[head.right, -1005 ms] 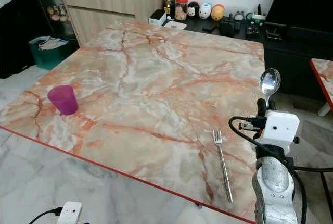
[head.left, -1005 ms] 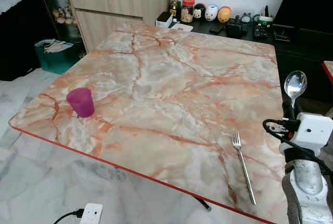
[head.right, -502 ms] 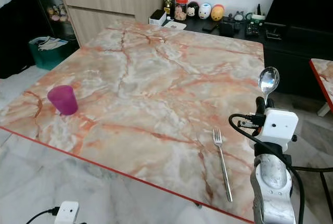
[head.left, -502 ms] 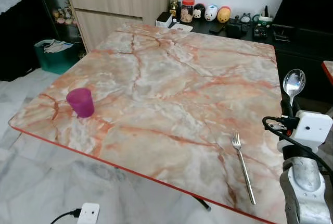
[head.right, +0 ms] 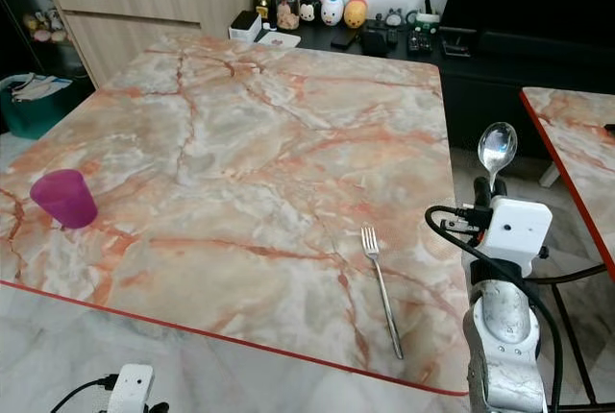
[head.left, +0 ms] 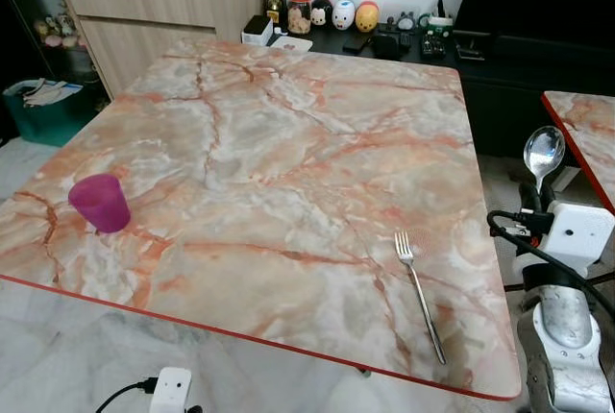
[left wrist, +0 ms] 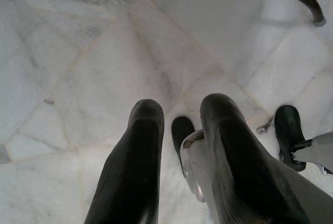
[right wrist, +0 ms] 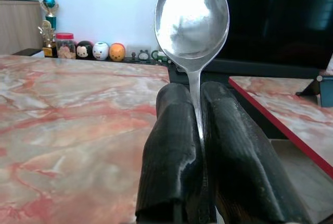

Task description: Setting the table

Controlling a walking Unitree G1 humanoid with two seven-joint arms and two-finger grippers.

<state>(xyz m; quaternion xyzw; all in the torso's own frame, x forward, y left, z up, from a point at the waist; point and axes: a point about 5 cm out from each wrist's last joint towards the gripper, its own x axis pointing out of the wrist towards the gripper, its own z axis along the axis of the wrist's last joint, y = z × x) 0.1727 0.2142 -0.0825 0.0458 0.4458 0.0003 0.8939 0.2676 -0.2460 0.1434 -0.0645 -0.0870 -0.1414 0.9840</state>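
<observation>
The spoon (head.left: 544, 153) stands upright, pinched in the right end effector (head.left: 531, 194), just off the tabletop (head.left: 288, 144) edge beside the fork (head.left: 419, 292). The fork and a purple cup (head.left: 99, 204) are set; the spoon is not yet.

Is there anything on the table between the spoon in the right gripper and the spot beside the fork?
Nothing visible. The right gripper holds the spoon upright off the table's right edge; bare marble lies between it and the fork.
</observation>
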